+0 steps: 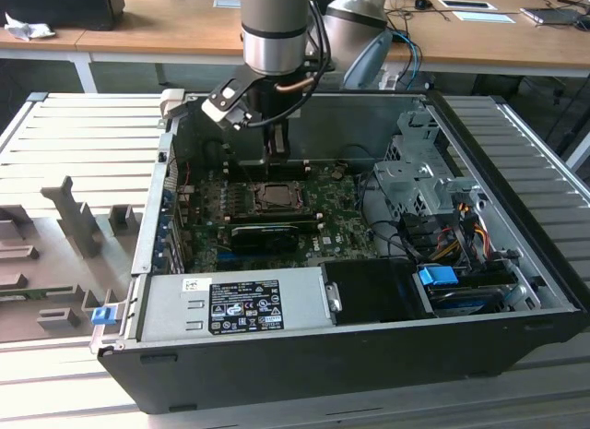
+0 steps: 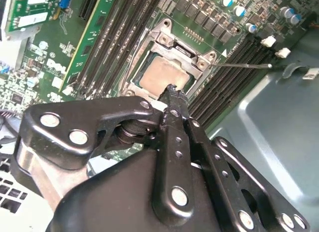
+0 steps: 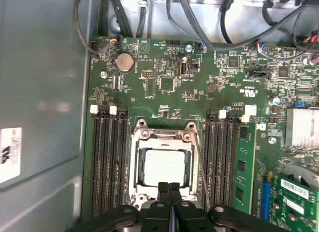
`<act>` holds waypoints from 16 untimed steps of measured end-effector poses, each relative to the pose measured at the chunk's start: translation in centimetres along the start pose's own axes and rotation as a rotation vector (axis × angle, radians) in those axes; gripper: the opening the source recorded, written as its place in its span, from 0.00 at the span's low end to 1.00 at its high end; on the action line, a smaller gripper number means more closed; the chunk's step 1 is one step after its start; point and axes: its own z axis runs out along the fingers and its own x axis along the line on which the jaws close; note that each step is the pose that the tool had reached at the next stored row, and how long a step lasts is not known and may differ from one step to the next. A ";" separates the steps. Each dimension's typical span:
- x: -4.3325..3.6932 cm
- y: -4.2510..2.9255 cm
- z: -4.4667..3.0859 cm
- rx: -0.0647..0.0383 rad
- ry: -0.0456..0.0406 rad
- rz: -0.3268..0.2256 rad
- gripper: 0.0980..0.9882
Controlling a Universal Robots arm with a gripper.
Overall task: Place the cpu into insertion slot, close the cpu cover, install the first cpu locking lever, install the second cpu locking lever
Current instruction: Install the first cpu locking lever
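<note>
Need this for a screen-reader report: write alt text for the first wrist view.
The gripper, shut, hangs at one edge of the cpu cover, whose square window shows the cpu lying in place. Dark memory slots flank the cover on the green motherboard.

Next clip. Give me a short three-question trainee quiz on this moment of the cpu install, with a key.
1. True or false: the cpu lies on the motherboard, framed by the window of the cpu cover.
2. The end effector is: A) open wide; B) shut, holding nothing; C) shut on the cpu.
3. Short answer: what long black parts run along both sides of the cpu cover?
Key: 1 true; 2 B; 3 memory slots.
</note>
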 end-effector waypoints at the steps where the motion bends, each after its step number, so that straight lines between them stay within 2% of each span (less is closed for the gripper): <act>1: 0.00 0.02 -0.39 0.000 0.0001 0.000 0.01; 6: 0.01 0.06 -1.50 0.000 0.0007 -0.035 0.01; 7: 0.01 0.06 -1.53 0.000 0.0013 -0.049 0.01; 11: 0.00 0.06 -1.51 0.002 0.0031 -0.163 0.01; 16: 0.01 0.12 -1.49 0.002 0.0050 -0.217 0.01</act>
